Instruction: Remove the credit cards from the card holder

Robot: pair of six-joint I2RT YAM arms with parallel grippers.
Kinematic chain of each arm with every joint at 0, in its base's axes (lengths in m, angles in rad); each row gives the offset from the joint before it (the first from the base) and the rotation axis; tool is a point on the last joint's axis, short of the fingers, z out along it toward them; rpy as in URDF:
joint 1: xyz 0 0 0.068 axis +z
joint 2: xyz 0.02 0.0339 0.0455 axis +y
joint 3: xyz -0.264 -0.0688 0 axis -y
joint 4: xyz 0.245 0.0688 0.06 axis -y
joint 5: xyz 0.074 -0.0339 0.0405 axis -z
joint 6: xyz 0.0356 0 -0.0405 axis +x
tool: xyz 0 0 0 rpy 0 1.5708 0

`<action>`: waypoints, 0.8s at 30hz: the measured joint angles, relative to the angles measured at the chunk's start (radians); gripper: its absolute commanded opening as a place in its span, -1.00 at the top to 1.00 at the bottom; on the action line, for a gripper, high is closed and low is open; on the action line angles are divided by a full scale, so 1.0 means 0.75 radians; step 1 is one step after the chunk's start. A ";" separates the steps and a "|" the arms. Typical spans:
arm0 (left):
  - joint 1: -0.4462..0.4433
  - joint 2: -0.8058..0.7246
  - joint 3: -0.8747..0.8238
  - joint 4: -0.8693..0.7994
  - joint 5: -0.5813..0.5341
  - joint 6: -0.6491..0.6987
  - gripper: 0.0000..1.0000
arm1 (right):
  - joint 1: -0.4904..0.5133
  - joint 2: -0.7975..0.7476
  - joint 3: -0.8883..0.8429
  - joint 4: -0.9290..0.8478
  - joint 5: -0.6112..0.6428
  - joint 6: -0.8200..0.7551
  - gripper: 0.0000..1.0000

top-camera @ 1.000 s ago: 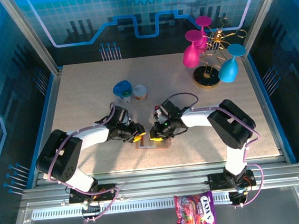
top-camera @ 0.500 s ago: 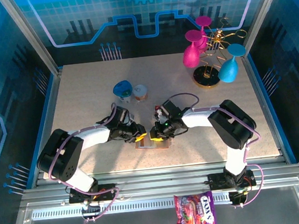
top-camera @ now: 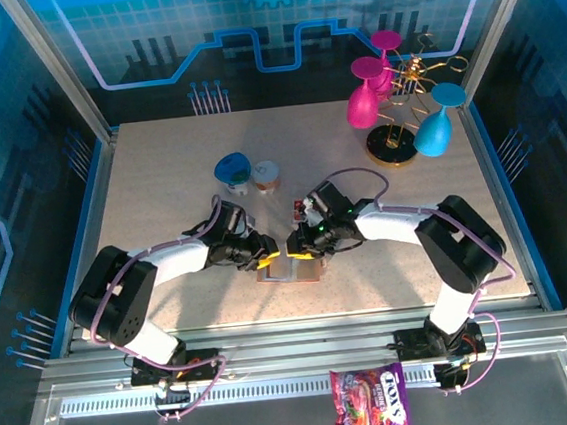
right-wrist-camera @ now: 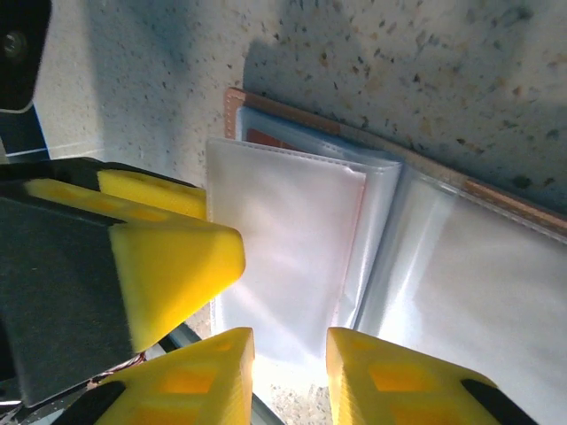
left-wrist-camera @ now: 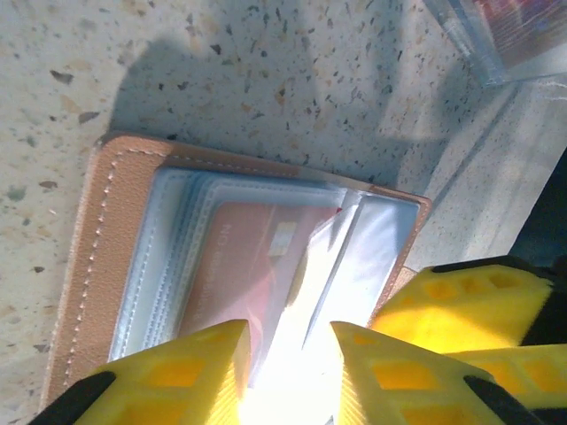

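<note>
Leather card holder point(left-wrist-camera: 96, 257) lies open; its red credit card point(left-wrist-camera: 252, 266) sits sleeved just ahead of the left gripper point(left-wrist-camera: 290, 367) — the nearer one; that and the right gripper point(right-wrist-camera: 290, 372) stand part-open, empty.

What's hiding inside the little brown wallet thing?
The open card holder has see-through plastic sleeves, and a reddish card with a chip shows through them. Whether other cards lie underneath cannot be seen, because the layered sleeves and bright glare cover them.
</note>
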 measured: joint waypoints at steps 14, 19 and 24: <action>-0.054 -0.004 0.110 -0.052 0.000 0.001 0.18 | -0.098 -0.181 -0.023 -0.131 0.052 -0.051 0.41; -0.087 0.014 0.171 -0.065 0.000 0.000 0.09 | -0.126 -0.224 -0.035 -0.162 0.064 -0.066 0.41; -0.136 0.069 0.218 -0.065 0.000 0.000 0.01 | -0.154 -0.266 -0.043 -0.193 0.070 -0.079 0.40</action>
